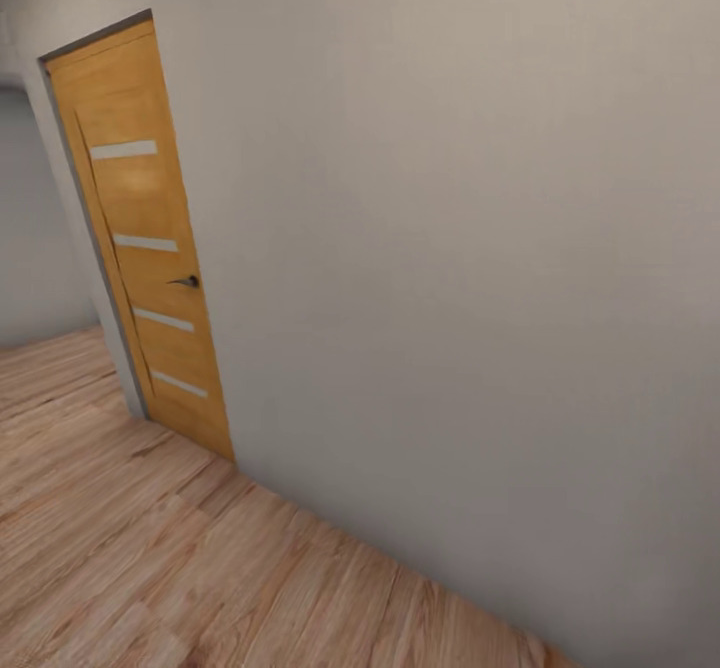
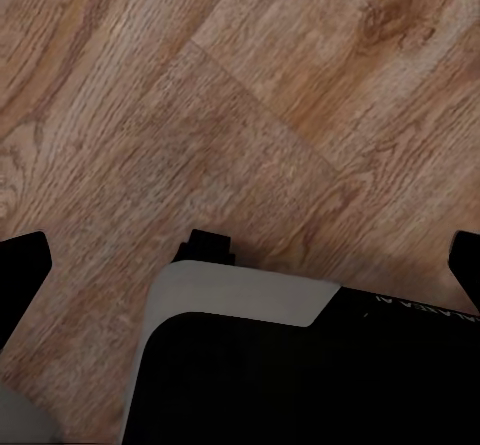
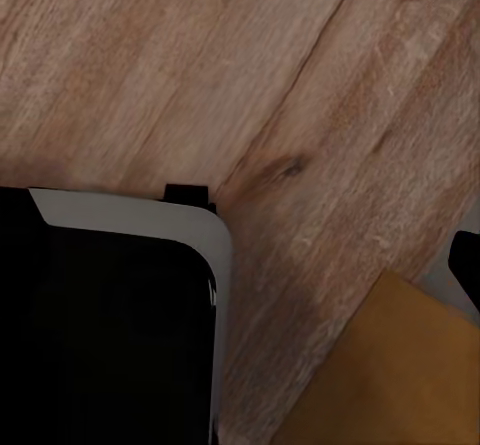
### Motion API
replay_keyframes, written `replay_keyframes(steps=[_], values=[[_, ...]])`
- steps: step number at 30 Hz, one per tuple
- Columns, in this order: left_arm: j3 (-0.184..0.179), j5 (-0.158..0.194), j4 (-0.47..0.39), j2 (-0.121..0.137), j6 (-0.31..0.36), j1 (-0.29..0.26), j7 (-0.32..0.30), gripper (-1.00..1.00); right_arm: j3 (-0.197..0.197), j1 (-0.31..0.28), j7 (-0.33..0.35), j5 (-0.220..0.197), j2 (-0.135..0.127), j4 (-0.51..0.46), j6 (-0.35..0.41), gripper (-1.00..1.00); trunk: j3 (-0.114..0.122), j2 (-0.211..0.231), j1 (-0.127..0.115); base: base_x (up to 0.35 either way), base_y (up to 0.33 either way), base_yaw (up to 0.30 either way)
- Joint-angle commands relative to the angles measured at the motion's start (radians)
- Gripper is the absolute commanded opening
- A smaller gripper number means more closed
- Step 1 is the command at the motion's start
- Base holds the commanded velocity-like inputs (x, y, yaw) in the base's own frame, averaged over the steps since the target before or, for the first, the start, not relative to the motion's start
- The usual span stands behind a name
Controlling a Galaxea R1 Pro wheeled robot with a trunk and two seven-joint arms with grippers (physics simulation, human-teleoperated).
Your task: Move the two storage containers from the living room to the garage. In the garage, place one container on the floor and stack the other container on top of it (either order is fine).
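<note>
Wood-plank flooring (image 1: pixel 120 548) is running along the foot of a plain pale wall (image 1: pixel 480 248), and a slatted light-wood door (image 1: pixel 150 248) with a dark lever handle (image 1: pixel 186 281) is standing at the left of the head view, apparently closed or nearly so. Both wrist cameras are looking down onto the same plank floor, with the dark, grey-edged robot base (image 2: pixel 260 365) lying beneath them. In the left wrist view, dark fingertips (image 2: pixel 22 265) are sitting well apart at the frame's two sides with only bare floor between them, so the left gripper (image 2: pixel 245 265) is reading as wide open and holding nothing. In the right wrist view one dark tip is peeking in at the edge, which is too little to judge that pincer's opening; an orange-tan surface (image 3: pixel 400 375) is lying close beneath it, and I cannot tell what it is. Neither storage container is identifiable here. This is looking like a travelling stage between rooms. Next, the robot is probably needing to line up with that door and get it open.
</note>
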Motion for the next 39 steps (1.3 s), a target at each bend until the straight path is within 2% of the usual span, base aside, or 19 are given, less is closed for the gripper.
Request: replay_keyframes(steps=[1, 39], values=[[-0.007, 0.008, 0.001, 0.000, -0.003, -0.001, 0.003, 1.00, 0.009, -0.001, -0.001, -0.007, 0.000, 0.002, -0.005, 1.00, -0.001, -0.001, 0.000, 0.009, 0.000, 0.267], [-0.013, -0.003, -0.005, 0.006, -0.005, -0.001, 0.006, 1.00, 0.009, -0.001, 0.001, -0.007, 0.000, 0.002, -0.007, 1.00, -0.001, -0.001, 0.000, 0.000, 0.000, 0.267]])
